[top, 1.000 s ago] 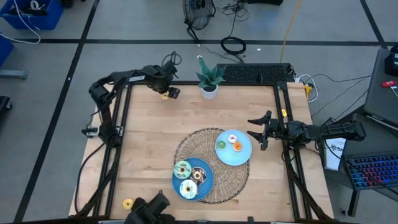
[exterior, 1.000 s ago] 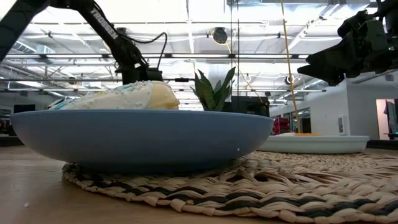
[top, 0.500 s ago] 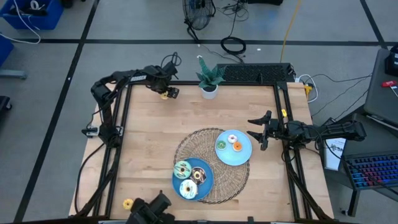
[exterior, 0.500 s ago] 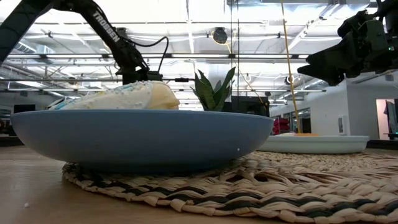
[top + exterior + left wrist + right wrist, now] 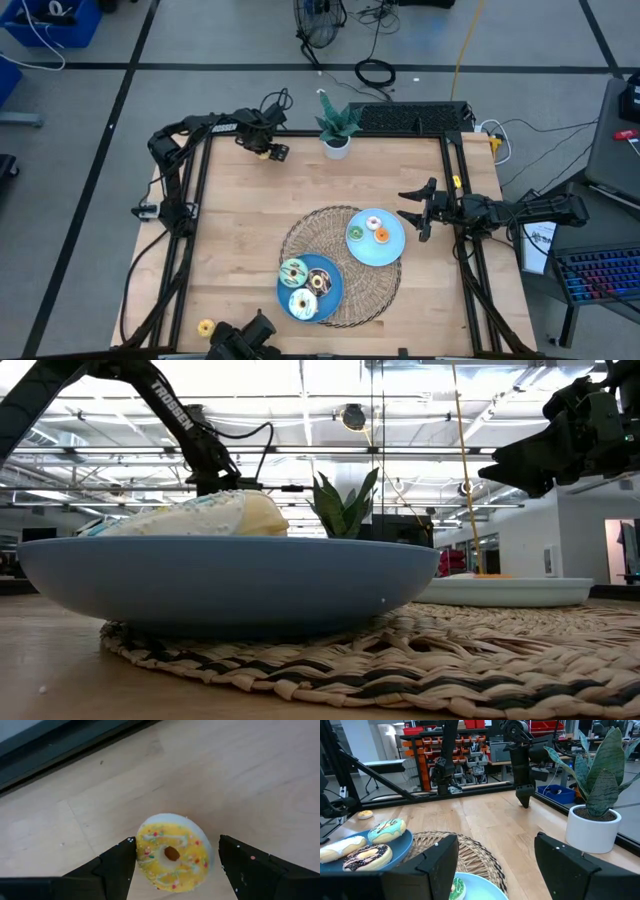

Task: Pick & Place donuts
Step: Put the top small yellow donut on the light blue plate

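Observation:
A yellow-iced donut (image 5: 172, 852) lies flat on the wooden table near its far left corner. My left gripper (image 5: 177, 845) points down over it, open, with one finger on each side of the ring (image 5: 266, 152). A dark blue plate (image 5: 332, 300) holds teal (image 5: 293, 270), chocolate (image 5: 321, 281) and cream (image 5: 302, 303) donuts. A lighter blue plate (image 5: 392, 250) holds three small donuts. My right gripper (image 5: 415, 215) hangs level at the table's right edge, open, with nothing between its fingers (image 5: 495, 865). My left gripper comes at the yellow donut from above, pointing down. One finger (image 5: 120, 865) stands right at the ring's rim (image 5: 141, 855); I cannot tell whether it touches. The other finger (image 5: 240, 865) is clear of it. The donut lies flat on the table.
Both plates rest on a round woven mat (image 5: 300, 230) at the table's middle. A potted plant (image 5: 336, 128) stands at the far edge, close to my left gripper. Another yellow donut (image 5: 206, 327) lies by the near left corner, beside the frame.
My left arm has sunk a little over the yellow donut at the far left. Its fingers have stayed open and the donut has not moved.

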Robot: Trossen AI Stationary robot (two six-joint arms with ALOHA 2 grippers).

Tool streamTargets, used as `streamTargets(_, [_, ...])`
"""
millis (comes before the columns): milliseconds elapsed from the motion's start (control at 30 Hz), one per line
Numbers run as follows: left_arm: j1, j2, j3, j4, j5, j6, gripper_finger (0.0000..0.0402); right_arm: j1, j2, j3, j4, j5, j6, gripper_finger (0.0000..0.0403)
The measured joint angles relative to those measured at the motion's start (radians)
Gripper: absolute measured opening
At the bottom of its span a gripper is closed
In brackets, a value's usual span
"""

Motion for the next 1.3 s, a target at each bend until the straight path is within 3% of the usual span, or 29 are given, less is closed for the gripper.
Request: streamTargets(1300, [0.003,-0.001,0.012,-0.031,0.001,-0.008,0.0282,0.0,0.0,0.0,0.0,0.0,0.0,0.0242])
